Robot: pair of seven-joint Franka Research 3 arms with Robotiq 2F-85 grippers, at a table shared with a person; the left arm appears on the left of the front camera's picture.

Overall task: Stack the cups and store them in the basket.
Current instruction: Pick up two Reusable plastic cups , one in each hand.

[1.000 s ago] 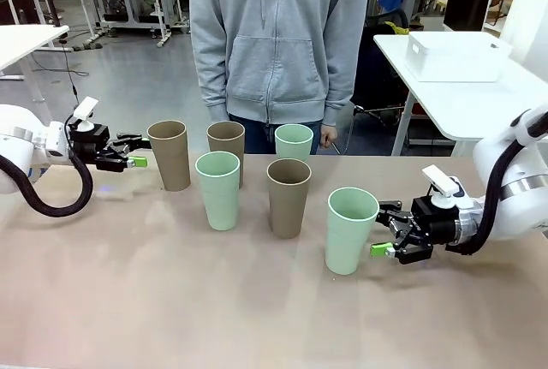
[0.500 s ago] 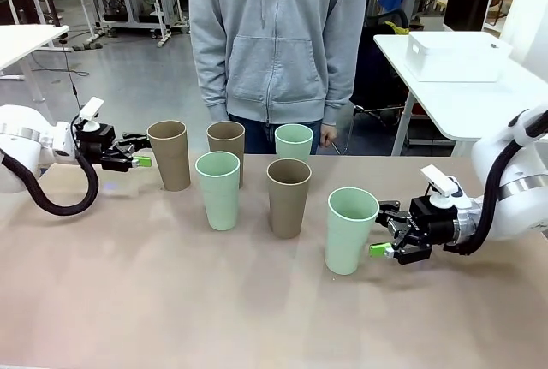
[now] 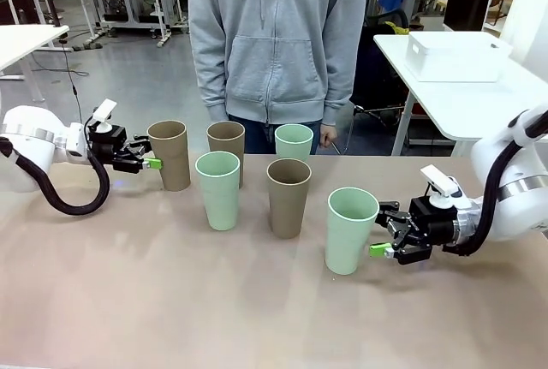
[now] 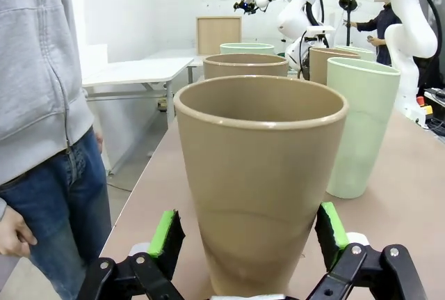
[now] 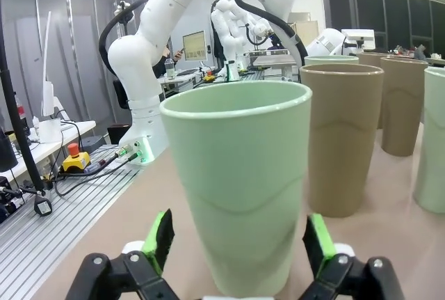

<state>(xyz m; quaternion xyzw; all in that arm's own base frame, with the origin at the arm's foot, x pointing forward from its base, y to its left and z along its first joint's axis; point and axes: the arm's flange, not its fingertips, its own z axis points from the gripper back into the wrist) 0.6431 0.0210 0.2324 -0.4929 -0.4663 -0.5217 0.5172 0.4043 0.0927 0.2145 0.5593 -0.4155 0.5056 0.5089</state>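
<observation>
Six cups stand on the table. My left gripper (image 3: 152, 163) is open at the leftmost brown cup (image 3: 169, 155). In the left wrist view that brown cup (image 4: 261, 175) stands between the green pads (image 4: 167, 234), with a small gap on each side. My right gripper (image 3: 377, 250) is open at the nearest mint cup (image 3: 351, 230); in the right wrist view this mint cup (image 5: 236, 175) sits between the spread fingers (image 5: 158, 239), untouched. A mint cup (image 3: 218, 189), a brown cup (image 3: 288, 198), another brown cup (image 3: 226, 148) and a mint cup (image 3: 294, 141) stand in between. The white basket (image 3: 454, 55) is on a side table at the back right.
A person in a grey hoodie (image 3: 274, 35) stands at the far edge, hands down. The white side table (image 3: 462, 104) carrying the basket is set apart from my table by a gap. The near half of the tabletop (image 3: 214, 300) is bare.
My left gripper has slid right so that its fingers now flank the leftmost brown cup. The right gripper and the cups have stayed put.
</observation>
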